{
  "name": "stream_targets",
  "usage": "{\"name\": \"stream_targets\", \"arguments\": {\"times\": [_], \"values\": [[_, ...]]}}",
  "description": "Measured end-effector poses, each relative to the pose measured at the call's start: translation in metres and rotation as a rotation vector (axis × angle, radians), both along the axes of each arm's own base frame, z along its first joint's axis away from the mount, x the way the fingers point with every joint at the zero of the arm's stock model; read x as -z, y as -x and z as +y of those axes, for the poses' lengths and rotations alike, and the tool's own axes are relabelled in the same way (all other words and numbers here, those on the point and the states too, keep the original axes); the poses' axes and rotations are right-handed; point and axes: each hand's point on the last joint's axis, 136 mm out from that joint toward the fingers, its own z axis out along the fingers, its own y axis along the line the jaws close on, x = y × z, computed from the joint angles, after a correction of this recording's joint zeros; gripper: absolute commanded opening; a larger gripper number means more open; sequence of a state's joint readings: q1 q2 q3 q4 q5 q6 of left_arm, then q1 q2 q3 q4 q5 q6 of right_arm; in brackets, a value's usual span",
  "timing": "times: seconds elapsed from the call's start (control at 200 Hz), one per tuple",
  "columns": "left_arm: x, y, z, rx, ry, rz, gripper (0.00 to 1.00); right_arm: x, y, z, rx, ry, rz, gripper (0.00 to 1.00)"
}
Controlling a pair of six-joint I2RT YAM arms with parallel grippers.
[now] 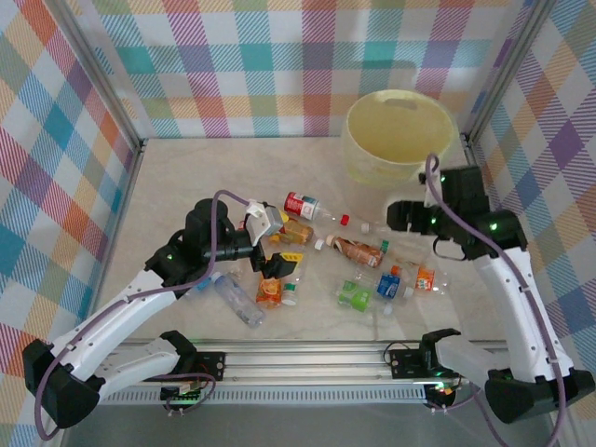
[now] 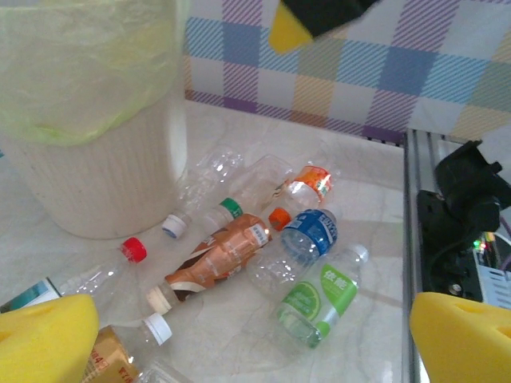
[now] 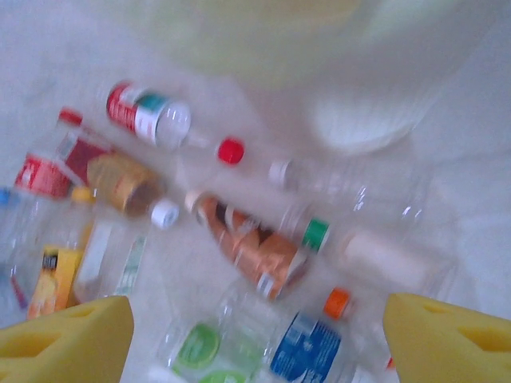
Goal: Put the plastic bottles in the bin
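Note:
Several plastic bottles lie scattered mid-table: a red-label one (image 1: 300, 204), a brown-label one (image 1: 361, 250), a green-label one (image 1: 353, 296), a blue-label one (image 1: 389, 283) and an orange-label one (image 1: 271, 291). The pale yellow bin (image 1: 400, 135) stands at the back right. My left gripper (image 1: 272, 242) hovers over the left part of the pile; in the left wrist view the gripper (image 2: 255, 343) is open with nothing between its yellow pads (image 2: 44, 339). My right gripper (image 1: 399, 216) hangs just in front of the bin, and in the blurred right wrist view the gripper (image 3: 255, 343) is open above the brown-label bottle (image 3: 251, 243).
Checked cloth walls close in the table on the left, back and right. A metal rail (image 1: 307, 358) carrying the arm bases runs along the near edge. A clear bottle (image 1: 238, 300) lies close to the left arm's forearm.

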State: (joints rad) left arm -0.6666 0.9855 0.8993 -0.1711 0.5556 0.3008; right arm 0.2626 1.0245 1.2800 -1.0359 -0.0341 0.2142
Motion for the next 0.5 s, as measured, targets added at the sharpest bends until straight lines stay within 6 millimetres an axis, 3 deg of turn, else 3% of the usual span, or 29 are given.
{"name": "stream_targets", "arguments": {"times": [0.135,0.265,0.5], "values": [[-0.006,0.009,-0.002,0.065,-0.029,-0.014,1.00,0.036,0.035,0.021,-0.084,-0.023,0.101,0.76],[0.000,0.017,-0.004,0.127,-0.063,0.007,1.00,0.064,0.065,0.041,-0.165,-0.041,0.185,0.75],[0.016,0.025,-0.011,0.215,-0.122,0.092,1.00,0.105,0.095,0.064,-0.265,-0.007,0.289,0.74]]}}
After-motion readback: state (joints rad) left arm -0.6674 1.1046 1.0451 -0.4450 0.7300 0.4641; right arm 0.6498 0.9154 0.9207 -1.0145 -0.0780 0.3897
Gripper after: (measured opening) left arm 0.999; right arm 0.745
